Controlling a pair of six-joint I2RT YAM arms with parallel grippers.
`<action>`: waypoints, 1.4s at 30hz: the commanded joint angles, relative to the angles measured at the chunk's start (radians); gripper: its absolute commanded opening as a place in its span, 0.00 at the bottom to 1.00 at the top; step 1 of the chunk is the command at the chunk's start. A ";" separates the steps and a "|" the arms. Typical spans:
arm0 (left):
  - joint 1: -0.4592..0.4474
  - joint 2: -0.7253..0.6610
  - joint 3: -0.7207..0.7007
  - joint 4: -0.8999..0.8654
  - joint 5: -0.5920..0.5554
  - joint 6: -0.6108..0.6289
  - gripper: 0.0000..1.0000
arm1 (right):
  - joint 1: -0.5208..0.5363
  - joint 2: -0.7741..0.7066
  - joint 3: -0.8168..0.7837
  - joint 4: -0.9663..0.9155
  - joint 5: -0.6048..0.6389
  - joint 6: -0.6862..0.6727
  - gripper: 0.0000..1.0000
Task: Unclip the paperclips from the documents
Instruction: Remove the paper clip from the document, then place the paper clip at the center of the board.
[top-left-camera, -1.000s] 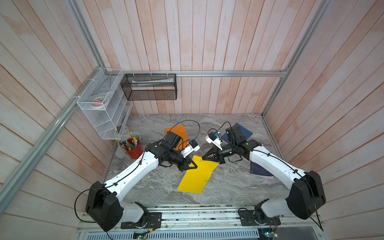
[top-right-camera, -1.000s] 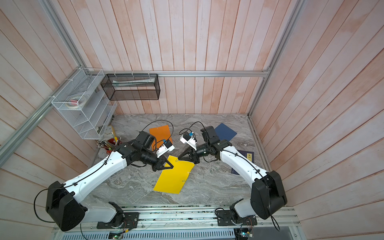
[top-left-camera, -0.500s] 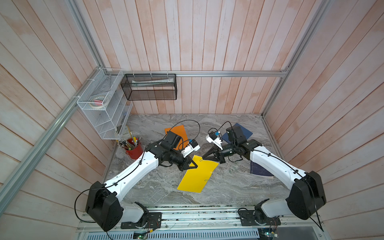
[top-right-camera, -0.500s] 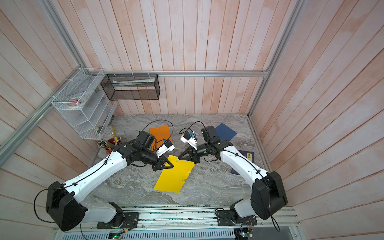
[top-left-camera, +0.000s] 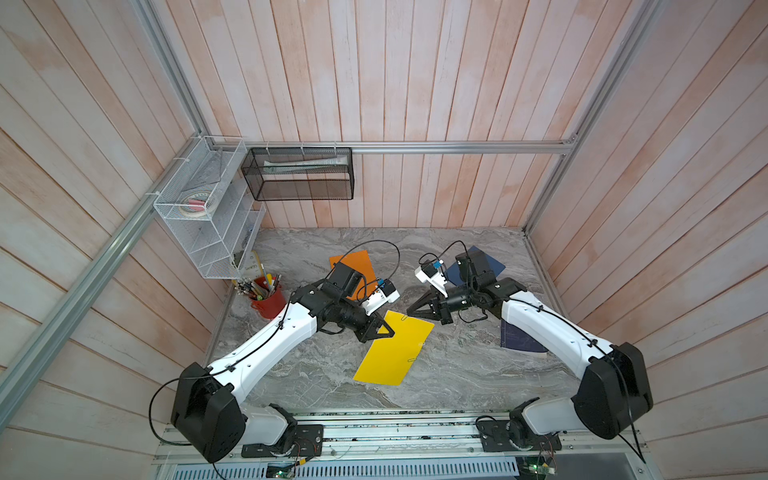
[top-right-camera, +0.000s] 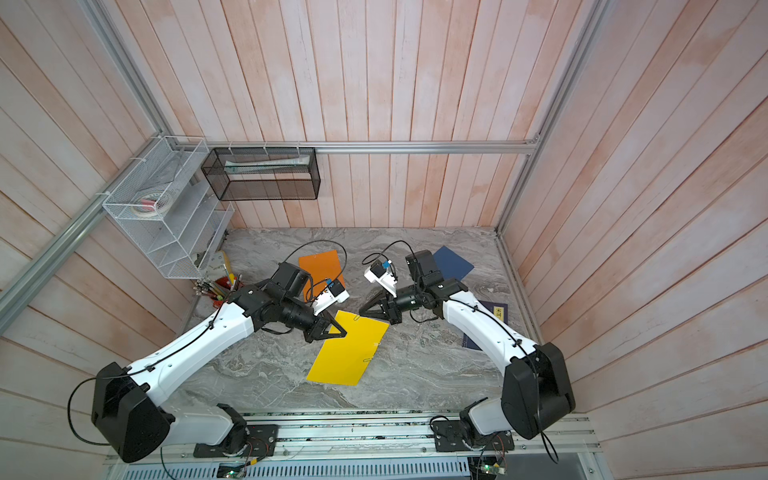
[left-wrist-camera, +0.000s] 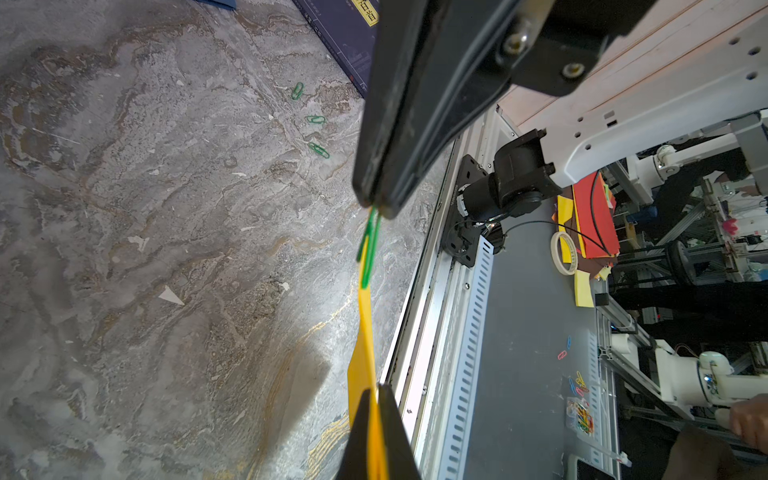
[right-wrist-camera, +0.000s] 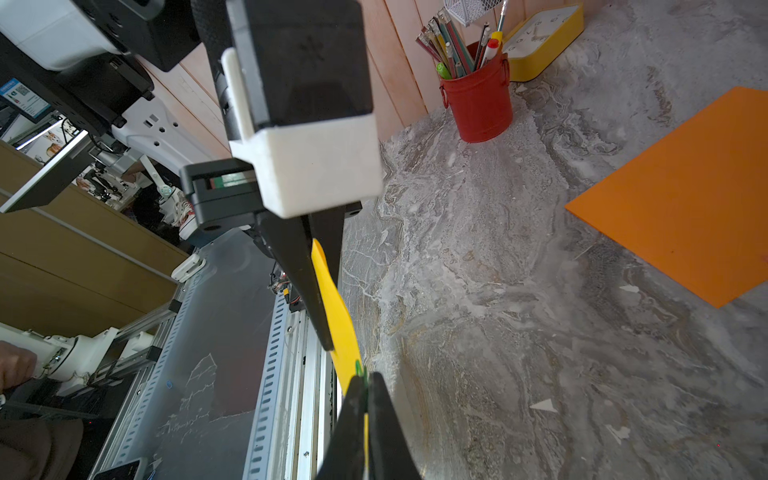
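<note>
Green paperclip (left-wrist-camera: 368, 253) pinched tight in my right fingers (left-wrist-camera: 407, 104); left fingers (left-wrist-camera: 355, 453) clamp the yellow document (left-wrist-camera: 362, 365).

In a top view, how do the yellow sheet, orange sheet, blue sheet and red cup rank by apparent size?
1. yellow sheet
2. orange sheet and blue sheet: partly hidden, too alike to rank
3. red cup

Left arm (top-left-camera: 270, 345) and right arm (top-left-camera: 540, 320) are both wearing white link shells between black joint housings, with thin black cables running along them and looping free near the wrists. Each wrist is carrying a white camera block (top-left-camera: 380, 300) with a small blue tag; black tapered fingers (left-wrist-camera: 407, 104) are showing silver screws at their mount.
</note>
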 joint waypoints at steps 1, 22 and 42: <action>0.006 0.007 0.016 -0.018 -0.005 0.021 0.00 | -0.006 -0.016 0.003 0.008 -0.005 0.002 0.08; 0.005 0.018 0.021 -0.013 -0.029 0.021 0.00 | -0.103 -0.072 -0.069 0.119 0.015 0.130 0.04; 0.006 0.033 0.022 0.016 -0.055 0.014 0.00 | -0.379 -0.196 -0.509 0.252 0.475 0.538 0.02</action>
